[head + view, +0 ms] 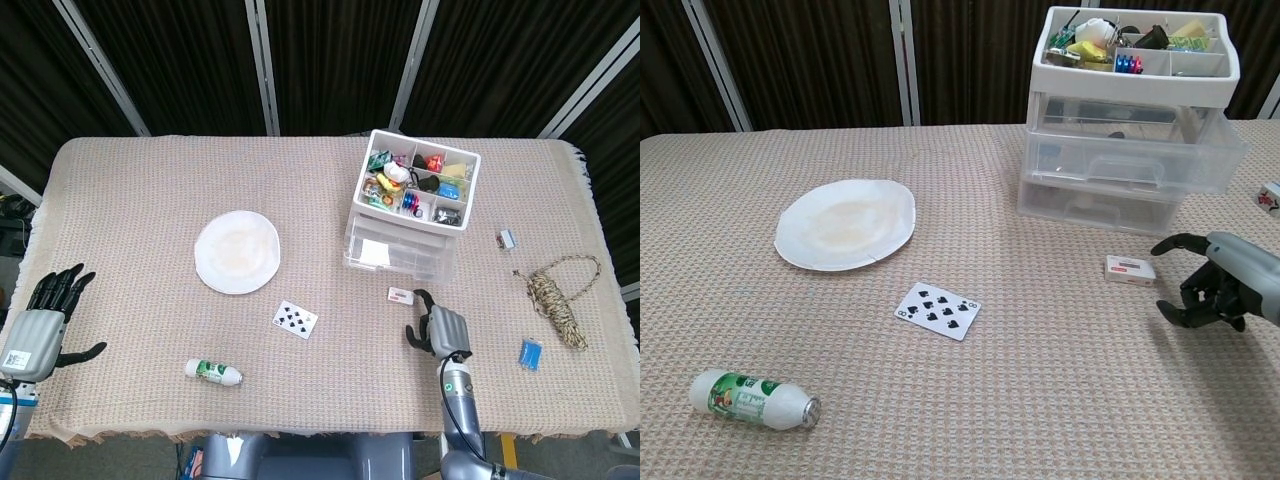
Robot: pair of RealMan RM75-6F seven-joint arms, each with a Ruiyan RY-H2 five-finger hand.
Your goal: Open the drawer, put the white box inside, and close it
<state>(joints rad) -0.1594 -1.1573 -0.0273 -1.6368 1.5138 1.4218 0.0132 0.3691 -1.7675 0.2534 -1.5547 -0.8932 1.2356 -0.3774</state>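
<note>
The small white box [401, 294] [1130, 270] lies flat on the cloth in front of the clear drawer unit [405, 250] [1120, 195]. The unit's middle drawer [1137, 160] stands pulled out a little; a white tray of small items sits on top. My right hand [440, 332] [1212, 292] hovers low just right of the box, fingers curved and apart, holding nothing and not touching the box. At the table's left edge, my left hand [40, 318] rests with its fingers spread and empty; the chest view does not show it.
A paper plate [237, 251] [846, 223], a playing card [295, 319] [937, 310] and a lying bottle [213, 372] [755, 398] occupy the left half. A rope bundle [560, 295], a blue item [530, 353] and a small block [507, 239] lie at the right.
</note>
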